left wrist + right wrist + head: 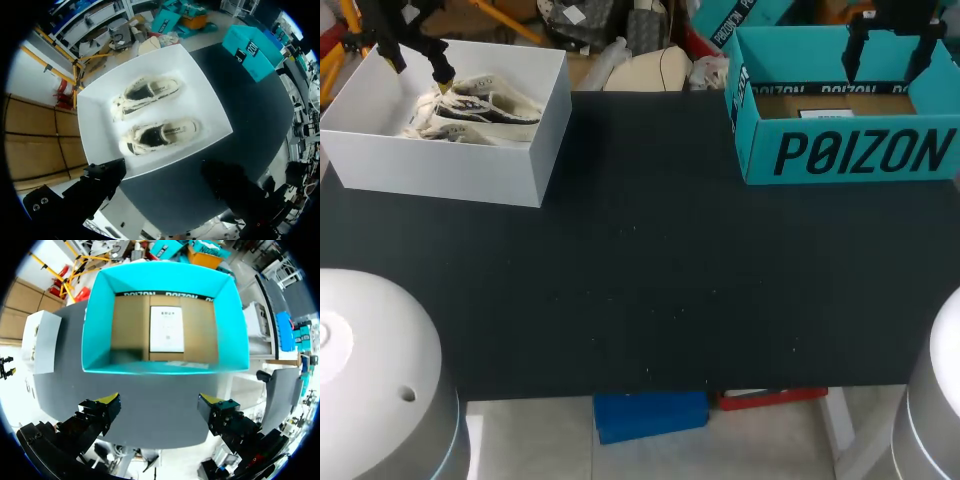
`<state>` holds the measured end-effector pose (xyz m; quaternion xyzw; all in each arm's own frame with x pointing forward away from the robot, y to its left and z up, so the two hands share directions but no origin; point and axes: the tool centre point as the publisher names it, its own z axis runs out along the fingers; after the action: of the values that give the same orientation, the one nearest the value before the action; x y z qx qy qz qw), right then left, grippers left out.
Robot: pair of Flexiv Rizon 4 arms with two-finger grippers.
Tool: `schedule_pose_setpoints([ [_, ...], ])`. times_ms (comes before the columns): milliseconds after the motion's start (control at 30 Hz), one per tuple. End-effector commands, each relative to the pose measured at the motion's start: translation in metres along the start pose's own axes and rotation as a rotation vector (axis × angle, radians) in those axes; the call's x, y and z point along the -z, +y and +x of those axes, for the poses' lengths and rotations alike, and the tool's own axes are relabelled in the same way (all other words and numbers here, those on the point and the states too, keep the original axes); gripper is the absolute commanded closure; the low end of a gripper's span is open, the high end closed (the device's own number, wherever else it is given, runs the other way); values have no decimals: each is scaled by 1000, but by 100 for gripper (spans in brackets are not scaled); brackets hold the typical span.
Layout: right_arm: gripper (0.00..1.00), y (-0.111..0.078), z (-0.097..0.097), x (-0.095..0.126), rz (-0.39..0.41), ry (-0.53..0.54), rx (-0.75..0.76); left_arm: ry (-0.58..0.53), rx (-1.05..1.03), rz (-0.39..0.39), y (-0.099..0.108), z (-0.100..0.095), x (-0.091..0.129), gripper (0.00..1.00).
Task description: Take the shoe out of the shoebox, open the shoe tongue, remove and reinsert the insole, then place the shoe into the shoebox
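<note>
Two cream shoes with black insides lie side by side in a white box [535,150]. In the left wrist view one shoe [150,92] lies farther from the gripper and the other shoe [162,134] nearer. My left gripper [415,68] hangs above this box, open and holding nothing [165,180]. A teal shoebox [840,150] stands at the back right, open at the top. Its brown floor holds only a white sheet [166,329]. My right gripper [887,62] hovers over the teal box, its yellow-tipped fingers wide apart and holding nothing [160,402].
The black table top [640,260] stretches between the two boxes and down to the front edge. The white box sits near the table's left edge and the teal box near its right edge.
</note>
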<state>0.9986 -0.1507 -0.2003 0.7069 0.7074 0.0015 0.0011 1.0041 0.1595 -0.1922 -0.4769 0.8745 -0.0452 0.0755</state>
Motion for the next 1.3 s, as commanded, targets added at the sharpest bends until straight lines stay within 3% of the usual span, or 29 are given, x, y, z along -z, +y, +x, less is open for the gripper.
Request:
schedule_pose_setpoints([
  [33, 0, 0, 0, 0, 1, 0, 0, -43, -284, 188, 9, 3, 0, 0],
  [167, 0, 0, 0, 0, 1, 0, 0, -43, -284, 188, 9, 3, 0, 0],
  [467, 0, 0, 0, 0, 1, 0, 0, -36, -658, 139, -17, -26, -18, 0],
  [600, 0, 0, 0, 0, 1, 0, 0, -20, -758, 79, -25, -35, -31, 18],
  [667, 0, 0, 0, 0, 1, 0, 0, -42, -847, 49, -29, -38, -37, 44],
  [700, 0, 0, 0, 0, 1, 0, 0, -27, -875, 42, -31, -38, -40, 50],
  [767, 0, 0, 0, 0, 1, 0, 0, -47, -938, 28, -34, -38, -46, 43],
  [833, 0, 0, 0, 0, 1, 0, 0, -54, -964, 13, -38, -39, -51, 28],
  [900, 0, 0, 0, 0, 1, 0, 0, -52, -972, 4, -40, -39, -57, 44],
  [933, 0, 0, 0, 0, 1, 0, 0, -55, -976, -3, -41, -39, -60, 44],
  [1100, 0, 0, 0, 0, 1, 0, 0, -16, -1000, -3, -43, -35, -79, 41],
  [1200, 0, 0, 0, 0, 1, 0, 0, 7, -1038, -13, -43, -29, -94, 31],
  [1300, 0, 0, 0, 0, 1, 0, 0, 14, -1041, -18, -45, -27, -106, 36],
])
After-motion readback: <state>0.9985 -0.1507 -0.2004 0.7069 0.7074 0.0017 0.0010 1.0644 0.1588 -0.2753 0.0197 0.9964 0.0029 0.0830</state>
